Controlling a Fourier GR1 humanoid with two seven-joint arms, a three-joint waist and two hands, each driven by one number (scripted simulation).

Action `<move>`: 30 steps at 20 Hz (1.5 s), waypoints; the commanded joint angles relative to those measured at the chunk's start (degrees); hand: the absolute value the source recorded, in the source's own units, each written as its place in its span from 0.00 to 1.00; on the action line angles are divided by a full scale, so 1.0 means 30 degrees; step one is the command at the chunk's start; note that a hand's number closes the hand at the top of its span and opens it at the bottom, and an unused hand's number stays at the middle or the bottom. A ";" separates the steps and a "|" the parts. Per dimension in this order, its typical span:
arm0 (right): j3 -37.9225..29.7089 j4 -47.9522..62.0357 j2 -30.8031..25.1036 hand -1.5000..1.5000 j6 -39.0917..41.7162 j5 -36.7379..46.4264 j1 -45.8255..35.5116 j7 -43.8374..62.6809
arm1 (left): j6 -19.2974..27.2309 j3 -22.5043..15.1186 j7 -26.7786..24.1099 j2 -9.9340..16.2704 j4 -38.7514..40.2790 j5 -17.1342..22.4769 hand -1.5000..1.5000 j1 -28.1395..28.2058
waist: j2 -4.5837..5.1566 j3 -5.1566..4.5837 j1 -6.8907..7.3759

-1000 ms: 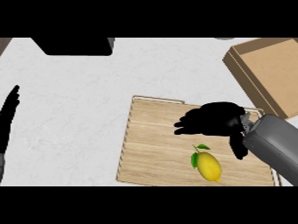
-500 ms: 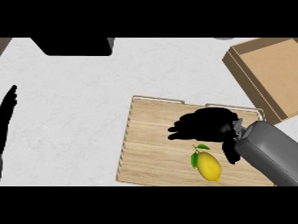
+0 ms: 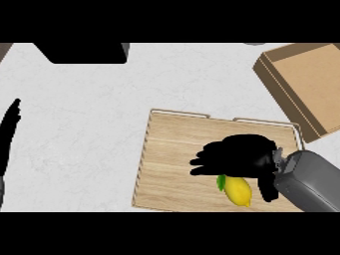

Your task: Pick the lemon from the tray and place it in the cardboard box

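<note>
Lemon (image 3: 238, 191): it is found on the tray, near the tray's front edge and toward its right side, with a green leaf at its upper left end; it is lying flat and is not yet lifted.
Tray (image 3: 174, 149): a pale wooden board is set on the worktop's right half, toward the front edge; only the lemon is carried on it.
Right hand (image 3: 235, 157): it is held low over the tray, directly behind the lemon and overlapping its top end; the fingers are spread and pointed left, and nothing is seen to be enclosed by them. Whether the lemon is touched cannot be told.
Left hand (image 3: 2, 144): it is seen at the worktop's left edge, fingers straight and upward, at rest.
Cardboard box (image 3: 305, 94): it is placed at the worktop's far right corner, open at the top, well apart from the lemon.
Worktop (image 3: 84, 109): a white marbled surface is shown.
Handling: the lemon is judged light, stiff and rounded, with a smooth rind that may roll or slip when pushed from one side.
Hold: a grasp across the short middle is advised, with thumb and fingers on opposite flanks, the leaf being avoided.
</note>
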 commanded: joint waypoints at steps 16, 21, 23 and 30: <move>0.1227 0.0640 0.1699 1.00 -0.2700 0.5049 0.2157 0.0132 | -0.0455 0.0467 0.0436 -0.0767 -0.1385 -0.1012 0.50 0.0475 | 0.0025 0.0015 0.0158; 0.1123 0.1657 0.3668 1.00 -0.5104 0.6750 0.2771 0.0207 | -0.0902 0.1297 -0.0756 -0.0319 0.0471 -0.0977 0.50 -0.0335 | 0.0044 0.0007 0.0065; 0.0067 0.1832 0.3261 1.00 -0.5787 0.6912 0.2455 -0.1191 | 0.0105 0.0604 -0.0363 -0.1644 0.0570 -0.1663 0.50 -0.0644 | 0.0042 0.0008 0.0047; -1.0428 0.4437 -0.1399 1.00 -0.8302 0.4005 0.4583 0.3050 | 0.0210 0.2128 0.0004 -0.0618 0.0161 -0.0932 0.50 0.0826 | -0.0113 0.0244 -0.2907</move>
